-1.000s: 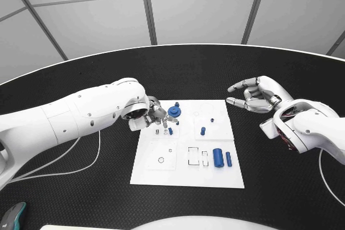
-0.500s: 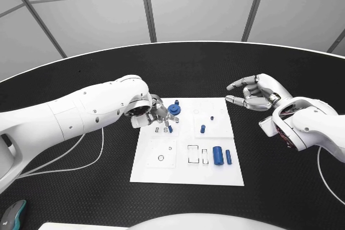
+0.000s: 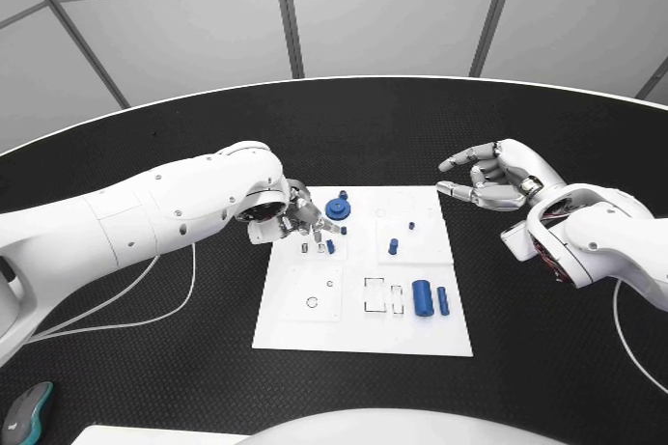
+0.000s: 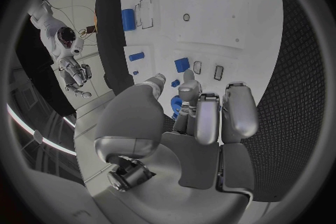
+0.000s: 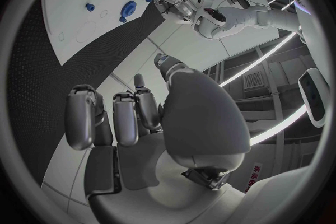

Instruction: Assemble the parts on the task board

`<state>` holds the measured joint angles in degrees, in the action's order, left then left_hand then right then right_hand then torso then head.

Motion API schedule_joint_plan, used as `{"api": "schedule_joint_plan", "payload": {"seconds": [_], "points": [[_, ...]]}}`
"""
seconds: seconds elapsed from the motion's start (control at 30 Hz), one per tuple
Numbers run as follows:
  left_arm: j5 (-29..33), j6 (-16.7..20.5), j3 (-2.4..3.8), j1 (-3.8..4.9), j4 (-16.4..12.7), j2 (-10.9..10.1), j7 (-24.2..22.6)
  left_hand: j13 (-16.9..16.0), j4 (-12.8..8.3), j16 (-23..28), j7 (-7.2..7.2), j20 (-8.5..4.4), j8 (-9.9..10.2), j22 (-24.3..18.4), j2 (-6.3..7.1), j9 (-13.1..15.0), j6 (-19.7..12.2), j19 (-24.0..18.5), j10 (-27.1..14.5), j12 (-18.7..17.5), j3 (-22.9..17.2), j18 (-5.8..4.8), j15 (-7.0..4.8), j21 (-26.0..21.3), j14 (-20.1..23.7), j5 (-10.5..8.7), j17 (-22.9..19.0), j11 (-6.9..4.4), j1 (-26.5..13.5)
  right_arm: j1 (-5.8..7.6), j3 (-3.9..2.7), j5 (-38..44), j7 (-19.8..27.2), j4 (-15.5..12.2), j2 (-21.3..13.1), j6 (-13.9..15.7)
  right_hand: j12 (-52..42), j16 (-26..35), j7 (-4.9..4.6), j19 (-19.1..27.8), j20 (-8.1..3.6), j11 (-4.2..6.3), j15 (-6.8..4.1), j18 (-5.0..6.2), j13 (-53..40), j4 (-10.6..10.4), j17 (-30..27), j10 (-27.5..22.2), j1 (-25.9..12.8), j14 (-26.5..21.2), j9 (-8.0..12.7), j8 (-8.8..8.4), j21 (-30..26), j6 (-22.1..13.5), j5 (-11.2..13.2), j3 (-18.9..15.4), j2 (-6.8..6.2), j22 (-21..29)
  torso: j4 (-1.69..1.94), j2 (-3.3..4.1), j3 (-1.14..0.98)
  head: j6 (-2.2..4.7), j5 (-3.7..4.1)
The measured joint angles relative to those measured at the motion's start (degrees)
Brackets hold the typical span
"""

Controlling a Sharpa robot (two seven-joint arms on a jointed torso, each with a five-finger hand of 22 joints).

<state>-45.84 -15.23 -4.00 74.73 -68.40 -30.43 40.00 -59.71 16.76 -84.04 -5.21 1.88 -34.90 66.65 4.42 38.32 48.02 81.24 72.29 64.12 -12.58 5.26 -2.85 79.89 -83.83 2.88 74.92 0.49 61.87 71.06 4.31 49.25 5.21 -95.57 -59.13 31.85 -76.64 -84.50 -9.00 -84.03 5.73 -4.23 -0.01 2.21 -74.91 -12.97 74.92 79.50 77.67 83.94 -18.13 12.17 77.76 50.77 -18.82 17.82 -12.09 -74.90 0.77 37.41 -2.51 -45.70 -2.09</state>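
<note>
- The left hand (image 3: 295, 223) is hovering over the board's (image 3: 348, 339) far left part, just beside a round blue part (image 3: 337, 209); its fingers are curling in, and whether they are pinching anything cannot be told.
- The board is lying mid-counter (image 3: 167, 368), with small blue parts standing in its upper half: a peg (image 3: 330, 246) near the left fingers and another (image 3: 394, 245) further right.
- Two blue cylinders (image 3: 431, 299) are lying loose beside empty slots low on the board, so the assembly looks only partly done, with several seats left to fill.
- The right hand (image 3: 494, 178) is waiting off the board's far right corner, over the counter, fingers apart and holding nothing.
- The left wrist view is showing the fingertips (image 4: 189, 89) close above a blue part, which the head view also shows; the right wrist view is showing the right palm bare.
</note>
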Motion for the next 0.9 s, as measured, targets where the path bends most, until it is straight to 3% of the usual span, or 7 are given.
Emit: {"api": "schedule_joint_plan", "payload": {"seconds": [0.4, 0.9], "points": [[-0.04, -0.55, 0.0, -0.02, 1.63, 1.34, 0.0, -0.06, 0.0, 0.0, 0.0, 0.19, -0.21, 0.22, 0.0, 0.14, 0.0, 0.21, 0.0, 0.34, 0.0, 0.0, 0.0, 0.22, 0.0, 0.0, -0.01, 0.0, 0.0, 0.0, 0.01, 0.0, -0.2, 0.12, 0.33, -0.33, 0.0, 0.0, 0.0, 0.0, 0.0, 0.0, 0.0, 0.0, 0.0, 0.0, 0.0, 0.0, 0.0, 0.0, 0.0, 0.0, 0.0, 0.0, 0.0, 0.0, 0.0, 0.0, -0.14, 0.16, -0.13, 0.01, -0.07], [-0.05, -1.69, -0.01, -0.05, 3.0, 2.34, 0.0, 0.01, 0.0, 0.0, 0.0, 0.19, -0.44, 0.42, -0.27, 0.42, 0.0, 0.21, -0.01, 0.34, 0.0, 0.01, -0.2, 0.22, -0.21, 0.0, -0.01, 0.01, 0.26, 0.0, 0.01, 0.0, -0.28, 0.2, 0.47, -0.51, 0.0, 0.0, 0.0, 0.0, 0.0, 0.2, 0.0, 0.0, -0.04, 0.0, -0.01, 0.2, 0.0, 0.0, -0.04, 0.0, 0.0, 0.0, -0.21, 0.0, 0.0, 0.0, -0.12, 0.14, -0.16, -0.48, 0.1]]}}
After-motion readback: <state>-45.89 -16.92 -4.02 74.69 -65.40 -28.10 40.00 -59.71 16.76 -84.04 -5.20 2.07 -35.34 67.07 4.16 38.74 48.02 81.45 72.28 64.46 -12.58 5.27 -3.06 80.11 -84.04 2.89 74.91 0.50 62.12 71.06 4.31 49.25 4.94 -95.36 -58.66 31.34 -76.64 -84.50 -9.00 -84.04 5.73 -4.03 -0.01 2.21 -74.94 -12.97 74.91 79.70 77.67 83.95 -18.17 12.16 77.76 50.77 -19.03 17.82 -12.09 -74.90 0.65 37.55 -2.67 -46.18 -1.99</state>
